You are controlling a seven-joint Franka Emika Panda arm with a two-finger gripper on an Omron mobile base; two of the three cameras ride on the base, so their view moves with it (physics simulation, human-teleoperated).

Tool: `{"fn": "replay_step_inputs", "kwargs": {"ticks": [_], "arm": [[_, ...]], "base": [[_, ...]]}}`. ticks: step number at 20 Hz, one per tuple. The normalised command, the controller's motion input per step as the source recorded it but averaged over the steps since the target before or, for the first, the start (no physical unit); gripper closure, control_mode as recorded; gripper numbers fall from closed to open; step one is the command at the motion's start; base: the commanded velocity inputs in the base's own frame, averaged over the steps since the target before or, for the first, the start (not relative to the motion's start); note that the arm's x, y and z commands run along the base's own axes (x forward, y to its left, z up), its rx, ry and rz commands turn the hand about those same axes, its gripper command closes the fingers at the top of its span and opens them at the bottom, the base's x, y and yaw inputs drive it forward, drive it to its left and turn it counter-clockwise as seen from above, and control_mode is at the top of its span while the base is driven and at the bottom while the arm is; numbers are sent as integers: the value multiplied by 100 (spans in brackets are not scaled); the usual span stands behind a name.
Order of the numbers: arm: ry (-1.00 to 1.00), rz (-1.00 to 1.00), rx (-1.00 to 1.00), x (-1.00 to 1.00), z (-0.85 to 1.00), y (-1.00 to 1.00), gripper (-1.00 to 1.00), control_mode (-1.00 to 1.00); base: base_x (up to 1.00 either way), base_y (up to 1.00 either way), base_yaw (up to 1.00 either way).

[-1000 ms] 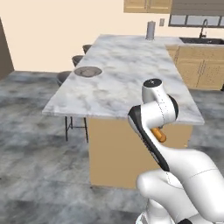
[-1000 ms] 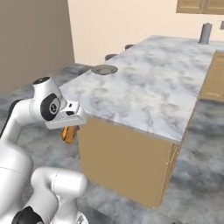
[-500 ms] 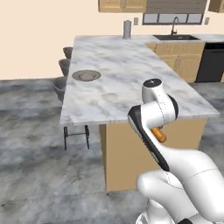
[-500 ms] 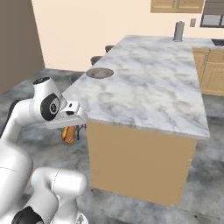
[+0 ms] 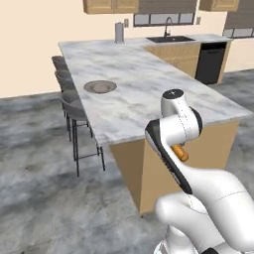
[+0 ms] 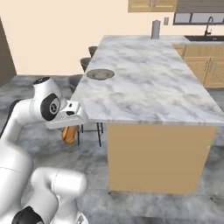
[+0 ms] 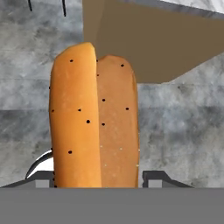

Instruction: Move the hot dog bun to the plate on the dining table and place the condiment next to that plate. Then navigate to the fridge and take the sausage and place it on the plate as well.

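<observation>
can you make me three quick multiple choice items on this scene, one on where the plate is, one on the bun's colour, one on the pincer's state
1. Where is the plate?
A. on the dining table
B. on the floor
C. on a stool

2. What colour is the hot dog bun?
A. white
B. orange-brown
C. green

3. What is the pincer doing?
A. open and empty
B. gripping the plate
C. shut on the bun

Answers: 1 A, the plate lies on the marble top; 2 B, hand view shows an orange-brown split bun; 3 C, the bun sits between the fingertips.
</observation>
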Motion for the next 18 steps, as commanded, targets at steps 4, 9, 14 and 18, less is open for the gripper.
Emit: {"fn": "replay_step_inputs", "kwargs": {"ticks": [4, 9, 14, 18], "arm": [[0, 0, 0, 0, 0, 0, 100, 100], [0, 0, 0, 0, 0, 0, 100, 100], [0, 0, 0, 0, 0, 0, 100, 100], [0, 0, 0, 0, 0, 0, 100, 100]], "base": [[5, 100, -39], [22, 100, -40], [35, 100, -41], [39, 100, -41]]}}
